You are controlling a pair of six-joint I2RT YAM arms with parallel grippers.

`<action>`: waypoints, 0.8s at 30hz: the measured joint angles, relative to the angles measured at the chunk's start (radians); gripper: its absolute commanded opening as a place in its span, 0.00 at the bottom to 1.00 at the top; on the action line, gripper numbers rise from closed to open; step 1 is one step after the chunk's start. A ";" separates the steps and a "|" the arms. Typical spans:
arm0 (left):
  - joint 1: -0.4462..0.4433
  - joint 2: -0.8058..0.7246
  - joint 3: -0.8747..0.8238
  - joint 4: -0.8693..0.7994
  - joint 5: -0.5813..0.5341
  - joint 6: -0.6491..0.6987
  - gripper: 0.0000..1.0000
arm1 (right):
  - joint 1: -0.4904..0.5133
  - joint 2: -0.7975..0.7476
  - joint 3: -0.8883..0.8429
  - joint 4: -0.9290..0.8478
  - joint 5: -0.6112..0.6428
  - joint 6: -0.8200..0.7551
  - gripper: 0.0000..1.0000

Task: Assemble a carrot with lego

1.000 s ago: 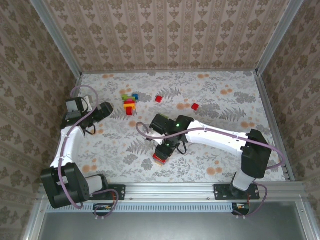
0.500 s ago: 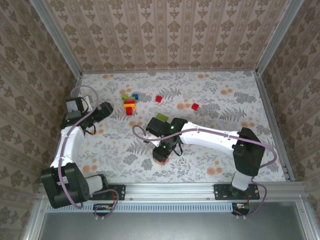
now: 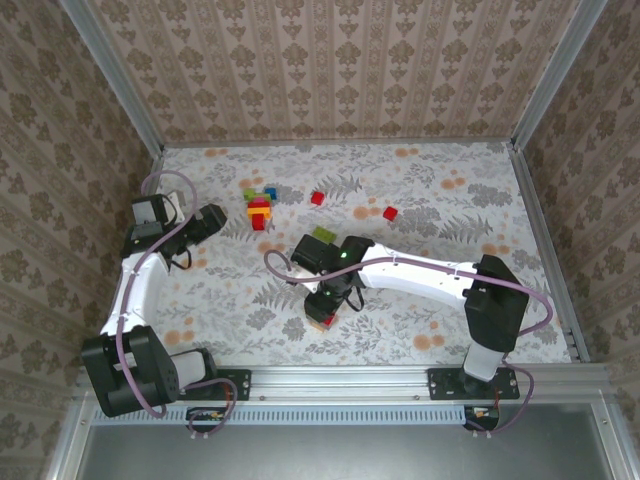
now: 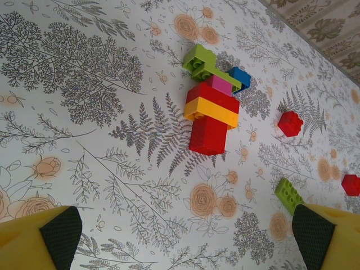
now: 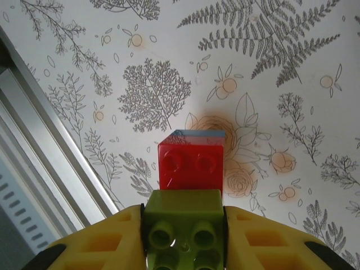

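Observation:
My right gripper (image 3: pixel 322 310) is shut on a green lego brick (image 5: pixel 183 225), low over the table near its front edge. A red brick (image 5: pixel 191 166) is joined to that green one and points away from the fingers (image 5: pixel 112 242); I cannot tell whether it touches the table. My left gripper (image 4: pixel 185 236) stands open over bare table at the left (image 3: pixel 214 219). Ahead of it lies a built piece (image 4: pixel 212 109) of red, yellow, magenta, green and blue lego (image 3: pixel 260 207).
Two loose red bricks (image 3: pixel 317 198) (image 3: pixel 390 213) lie mid-table, and a loose green brick (image 4: pixel 289 195) sits beside the right arm (image 3: pixel 323 234). The metal rail (image 5: pixel 50 152) of the table's front edge runs close to the right gripper. Patterned walls enclose the table.
The right arm has shifted a little to the left, its gripper still shut on the green and red bricks. The left arm has not moved.

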 measured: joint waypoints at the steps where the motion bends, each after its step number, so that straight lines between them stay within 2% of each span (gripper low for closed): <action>1: 0.000 0.000 0.000 0.000 0.000 0.000 1.00 | 0.000 0.003 0.000 0.004 0.002 0.000 0.33; 24: 0.000 0.000 0.000 0.000 0.000 0.000 1.00 | 0.039 0.024 0.010 0.007 0.082 0.007 0.32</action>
